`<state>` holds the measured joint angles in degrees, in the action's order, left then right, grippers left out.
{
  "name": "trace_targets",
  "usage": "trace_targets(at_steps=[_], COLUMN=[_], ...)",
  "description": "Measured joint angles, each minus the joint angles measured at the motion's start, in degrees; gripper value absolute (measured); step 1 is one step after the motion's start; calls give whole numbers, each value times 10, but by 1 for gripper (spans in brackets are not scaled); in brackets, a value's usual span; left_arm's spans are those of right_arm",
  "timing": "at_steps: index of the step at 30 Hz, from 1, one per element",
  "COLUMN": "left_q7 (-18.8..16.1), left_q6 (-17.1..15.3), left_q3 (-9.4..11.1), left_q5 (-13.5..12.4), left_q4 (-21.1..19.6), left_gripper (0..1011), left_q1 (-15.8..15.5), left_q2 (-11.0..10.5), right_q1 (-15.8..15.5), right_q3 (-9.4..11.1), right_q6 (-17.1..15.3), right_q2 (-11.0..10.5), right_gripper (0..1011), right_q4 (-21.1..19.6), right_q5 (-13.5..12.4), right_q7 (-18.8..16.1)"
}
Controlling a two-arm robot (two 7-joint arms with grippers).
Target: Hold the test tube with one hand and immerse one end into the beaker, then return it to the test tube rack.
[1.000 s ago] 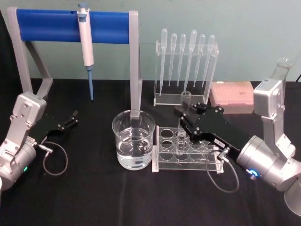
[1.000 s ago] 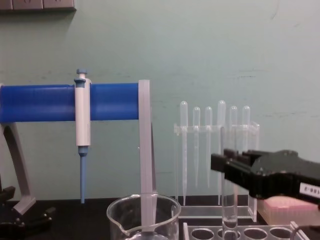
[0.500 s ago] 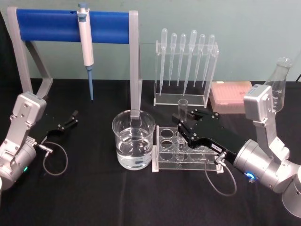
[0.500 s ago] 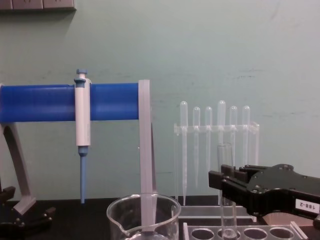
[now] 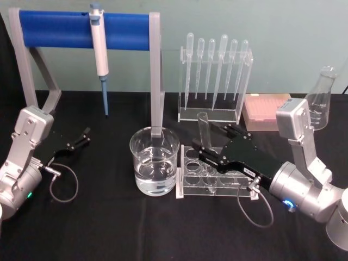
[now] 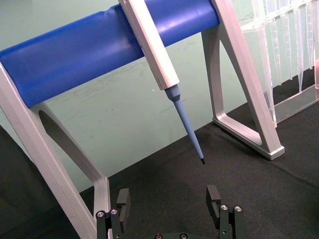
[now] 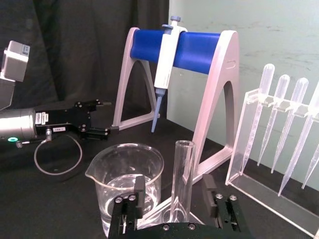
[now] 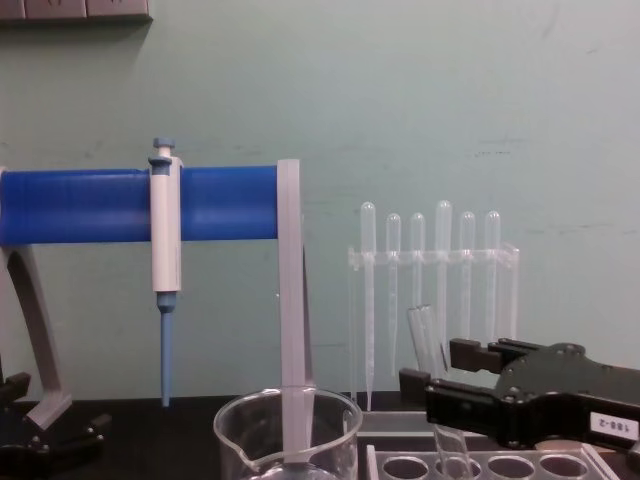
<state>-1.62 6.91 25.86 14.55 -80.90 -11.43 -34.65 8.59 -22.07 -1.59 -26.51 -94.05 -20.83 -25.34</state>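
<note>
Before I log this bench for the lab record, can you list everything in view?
test tube: one, clear, tilted, standing in the tube rack
beaker: one, clear, holding liquid, left of the rack
tube rack: one, clear, table centre
micropipette: one, white and blue, hanging on the stand
stand: one, blue bar on grey legs, rear left
pipettes: six, clear, in a rear holder
tip box: one, pink, rear right
flask: one, clear, far right
right claw: black, open around the tube
left claw: black, open, parked at left
</note>
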Motion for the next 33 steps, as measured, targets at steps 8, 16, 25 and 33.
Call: trace_targets(at_steps=[8, 16, 25, 33], left_q7=[0, 0, 0, 0], left_q6=[0, 0, 0, 0], left_q3=[0, 0, 0, 0], left_q5=[0, 0, 0, 0], left_q4=[0, 0, 0, 0], left_gripper=[1000, 1000, 1000, 1000], left_q1=[0, 0, 0, 0], left_q2=[0, 0, 0, 0], right_q1=[-50, -136, -164, -132], right_q3=[16, 58, 115, 132], right_q6=[-2, 5, 51, 78], right_q2=[-16, -31, -1, 45], right_gripper=[911, 1000, 1000, 1000], right_q4=[-49, -108, -71, -1], right_q5=[0, 8, 33, 77], right_q7=[21, 66, 130, 190])
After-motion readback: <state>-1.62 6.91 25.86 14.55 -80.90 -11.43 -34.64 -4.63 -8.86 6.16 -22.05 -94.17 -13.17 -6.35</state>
